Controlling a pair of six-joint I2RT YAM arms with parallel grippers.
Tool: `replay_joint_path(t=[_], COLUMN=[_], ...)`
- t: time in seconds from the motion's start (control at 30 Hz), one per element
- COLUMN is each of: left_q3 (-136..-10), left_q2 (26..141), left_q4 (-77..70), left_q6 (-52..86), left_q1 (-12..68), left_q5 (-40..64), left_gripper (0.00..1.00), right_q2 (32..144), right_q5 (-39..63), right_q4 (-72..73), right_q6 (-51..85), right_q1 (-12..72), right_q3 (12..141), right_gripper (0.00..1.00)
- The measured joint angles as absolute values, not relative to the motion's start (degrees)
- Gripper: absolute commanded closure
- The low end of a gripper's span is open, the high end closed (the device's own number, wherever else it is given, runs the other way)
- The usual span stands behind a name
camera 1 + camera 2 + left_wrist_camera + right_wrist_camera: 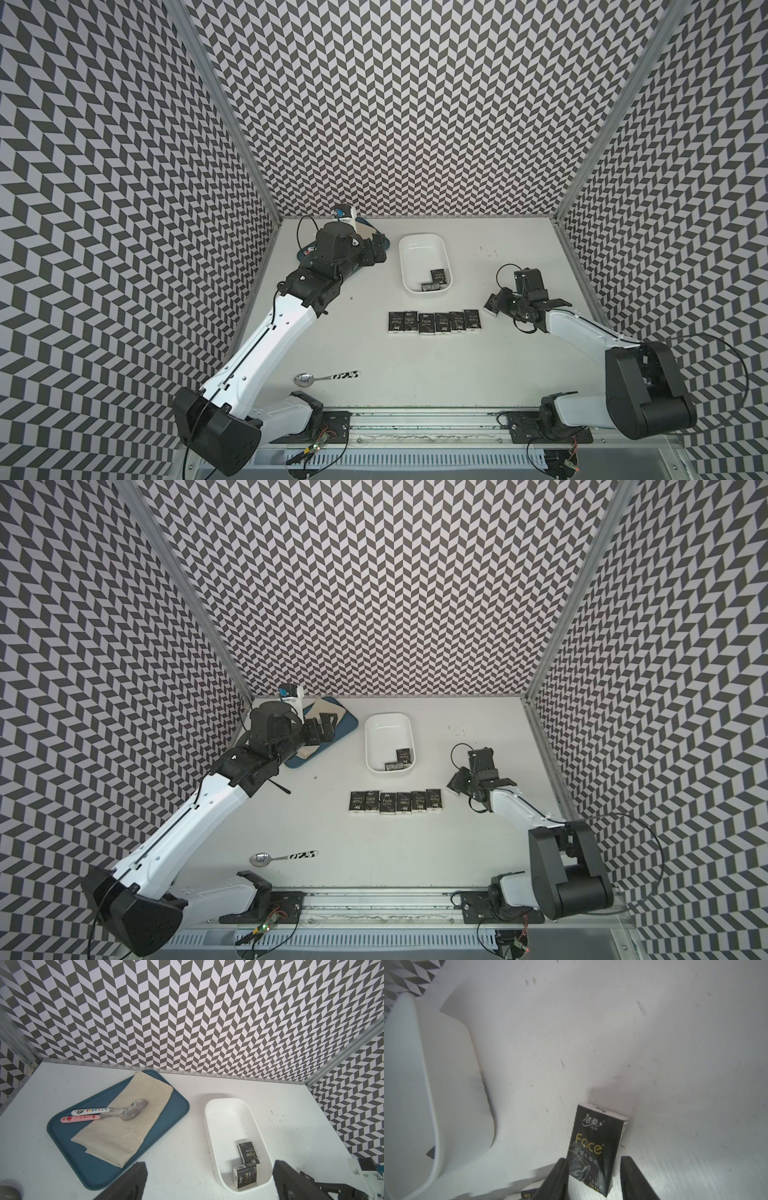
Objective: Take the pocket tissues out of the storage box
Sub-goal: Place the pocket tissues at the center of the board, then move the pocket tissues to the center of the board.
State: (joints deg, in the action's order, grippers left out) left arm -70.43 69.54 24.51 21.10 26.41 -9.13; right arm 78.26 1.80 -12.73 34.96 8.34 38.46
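Observation:
The white storage box (pixel 419 259) (pixel 386 737) (pixel 228 1122) stands at mid-table and holds two black pocket tissues (pixel 438 276) (pixel 395 766) (pixel 248 1152) at its near end. Several more packets lie in a row (pixel 432 323) (pixel 397 802) on the table in front of it. Right of that row, my right gripper (pixel 493 308) (pixel 593 1169) is low over the table, open. One packet (pixel 593 1142) lies between its fingers, with a gap on one side. My left gripper (pixel 379 249) (pixel 209 1164) hangs wide open and empty by the blue tray, left of the box.
A blue tray (pixel 174 1109) (pixel 345 725) with a beige cloth (pixel 124 1130) and two spoons (pixel 133 1105) sits at the back left. Another spoon (pixel 307 379) lies near the front edge. A small blue-and-white part sits on my left wrist. Patterned walls close in three sides.

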Motion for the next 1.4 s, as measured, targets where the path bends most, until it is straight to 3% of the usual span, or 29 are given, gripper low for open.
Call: replay_joint_path(t=[0.2, 0.63, 1.07, 1.4], left_q3=[-70.4, -70.4, -70.4, -70.4], left_q2=[69.5, 69.5, 69.3, 69.3], left_q4=[24.5, 24.5, 24.4, 24.0], left_q6=[21.1, 21.1, 21.1, 21.5], left_q1=[26.4, 26.4, 26.4, 26.4], left_q5=[-9.1, -9.1, -9.1, -8.4], left_gripper=[0.01, 0.01, 0.01, 0.01], right_q2=[78.8, 80.6, 83.7, 83.8], right_q5=[3.2, 8.1, 9.3, 8.6], right_q4=[-11.7, -7.3, -1.5, -6.2], right_q6=[35.0, 35.6, 34.6, 28.6], right_q1=[5.3, 5.1, 5.1, 5.5], right_q3=[38.2, 34.2, 32.7, 35.2], right_gripper=[0.60, 0.62, 0.85, 0.86])
